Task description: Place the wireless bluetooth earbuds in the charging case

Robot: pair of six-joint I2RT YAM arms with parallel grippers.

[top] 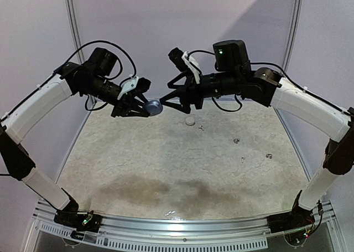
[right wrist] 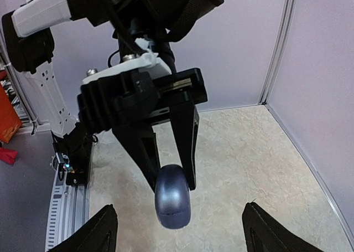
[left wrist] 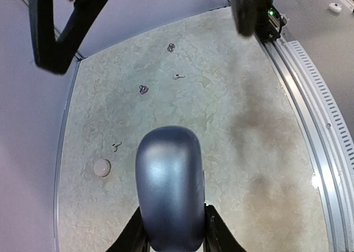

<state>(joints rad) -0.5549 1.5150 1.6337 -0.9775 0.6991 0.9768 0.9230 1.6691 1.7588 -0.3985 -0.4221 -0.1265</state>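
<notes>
My left gripper point(top: 147, 108) is shut on the charging case point(top: 154, 107), a blue-grey oval pod, and holds it in the air above the far part of the table. In the left wrist view the case point(left wrist: 170, 188) stands between my fingers point(left wrist: 218, 230), its lid closed. My right gripper point(top: 168, 103) faces it from the right, open. In the right wrist view its tips spread wide on either side, just short of the case point(right wrist: 173, 196). Two grey earbuds point(top: 236, 140) point(top: 270, 155) lie on the table at the right; the left wrist view shows them as earbuds point(left wrist: 171, 47) point(left wrist: 143, 89).
A small white round disc point(top: 190, 121) lies on the speckled table point(top: 166, 169) below the grippers, with tiny grey bits point(top: 200, 127) point(top: 242, 159) nearby. Purple walls close the back and sides. A metal rail point(top: 182, 224) runs along the near edge.
</notes>
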